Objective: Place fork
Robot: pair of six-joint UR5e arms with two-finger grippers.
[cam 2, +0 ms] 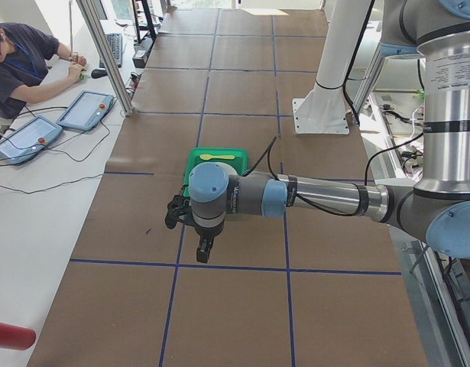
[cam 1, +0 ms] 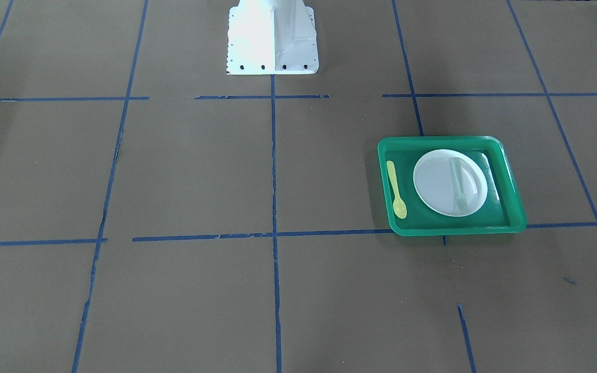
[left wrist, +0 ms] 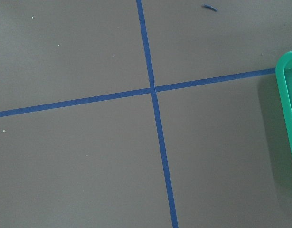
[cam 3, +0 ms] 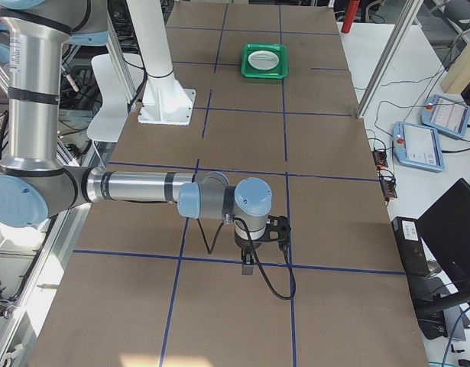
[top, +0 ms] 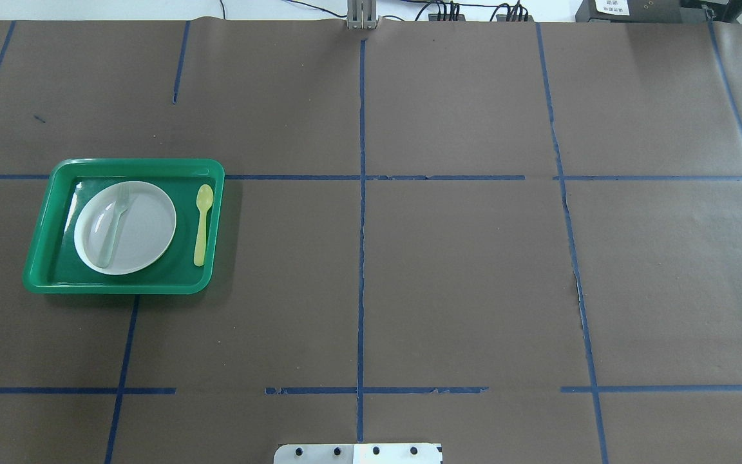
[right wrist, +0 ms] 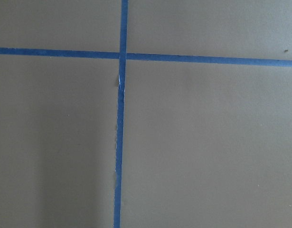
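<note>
One slim translucent whitish fork (top: 114,225), short tines, lying on white plate (top: 147,227); both arms' jaws: cannot tell.

No legible text; white label (top: 611,6) on dark box (top: 632,14) (overhead, far edge) too small to read.

You can see the fork (top: 115,225) lying flat on the white plate (top: 149,225) in the green tray (top: 36,270). It is small, thin and see-through white. It lies a bit slanted on the plate's left part. Its short tines point away from the robot.
</note>
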